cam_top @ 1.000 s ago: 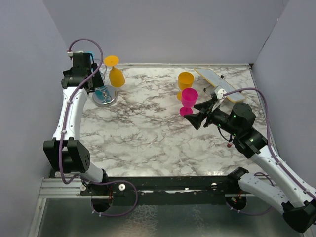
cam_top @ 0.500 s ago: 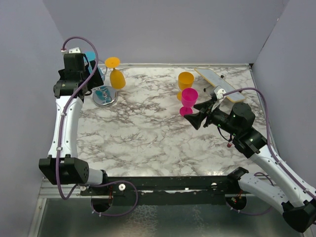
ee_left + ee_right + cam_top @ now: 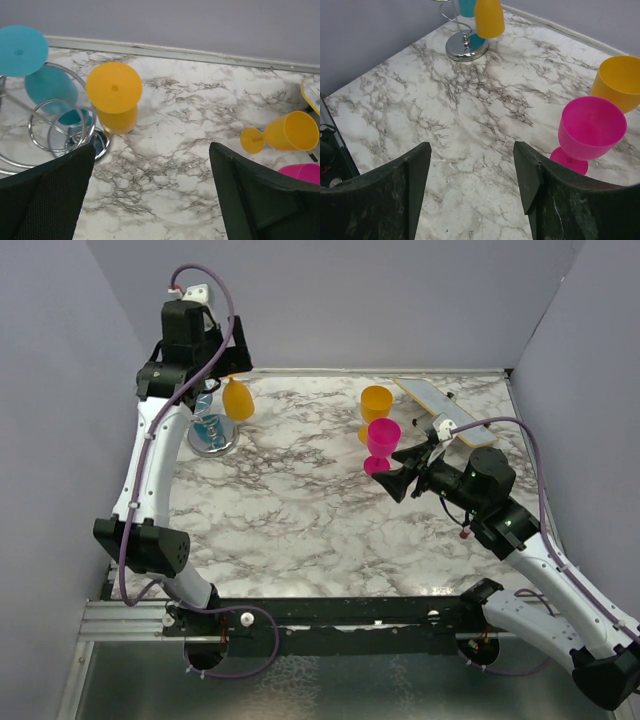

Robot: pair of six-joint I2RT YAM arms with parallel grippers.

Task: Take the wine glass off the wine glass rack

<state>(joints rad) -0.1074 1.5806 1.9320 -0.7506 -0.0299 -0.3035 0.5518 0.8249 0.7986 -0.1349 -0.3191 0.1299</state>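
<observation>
Two glasses hung upside down on the rack at the far-left corner of the surface: orange glass and teal glass. Left claw hovered above them, spread wide, gripping nothing. Right claw was also spread and empty, near the upright pink glass. Second orange glass stood upright just behind.

In the top view's upper left, the left arm hides the hoops of the wine glass rack and the foot of the hanging orange wine glass. The left wrist view's right edge crops the pink glass.
</observation>
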